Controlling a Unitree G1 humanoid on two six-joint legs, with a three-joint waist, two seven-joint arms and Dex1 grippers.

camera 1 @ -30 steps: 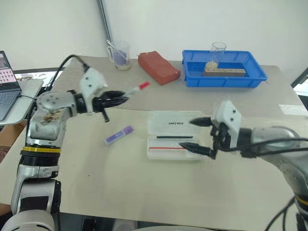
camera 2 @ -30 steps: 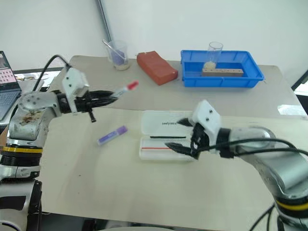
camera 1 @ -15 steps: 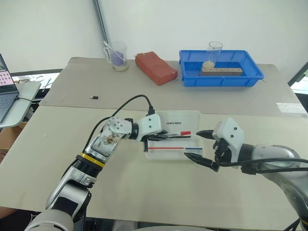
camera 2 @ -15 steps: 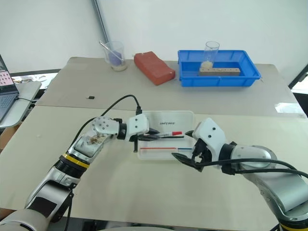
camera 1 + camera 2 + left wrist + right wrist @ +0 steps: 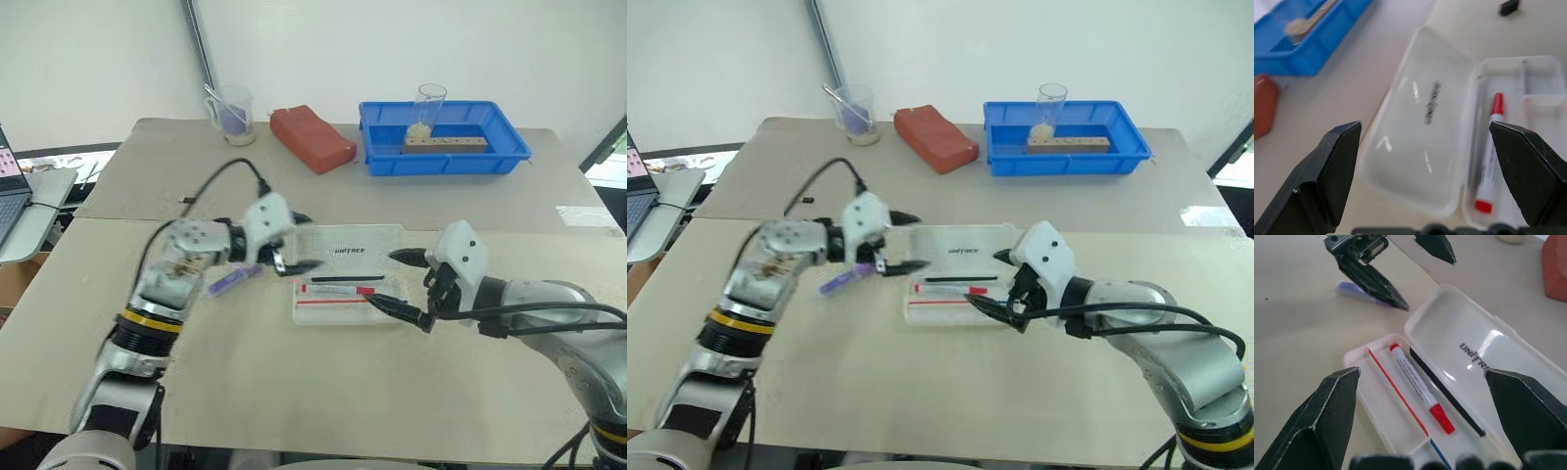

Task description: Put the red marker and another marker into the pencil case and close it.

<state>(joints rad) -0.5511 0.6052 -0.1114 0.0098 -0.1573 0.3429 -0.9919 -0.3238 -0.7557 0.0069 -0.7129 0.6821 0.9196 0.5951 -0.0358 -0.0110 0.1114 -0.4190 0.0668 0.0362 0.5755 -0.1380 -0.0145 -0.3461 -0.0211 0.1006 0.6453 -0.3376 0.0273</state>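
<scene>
Both pincers, left [image 5: 294, 242] and right [image 5: 409, 286], gape empty; our red marker [image 5: 1420, 388] lies in the open case [image 5: 364, 257], purple marker [image 5: 231, 280] next.

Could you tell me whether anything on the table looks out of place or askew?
Nothing looks damaged or spilled. The purple marker lies aslant on the table beside the open pencil case, not inside; the red marker rests in its tray.
</scene>
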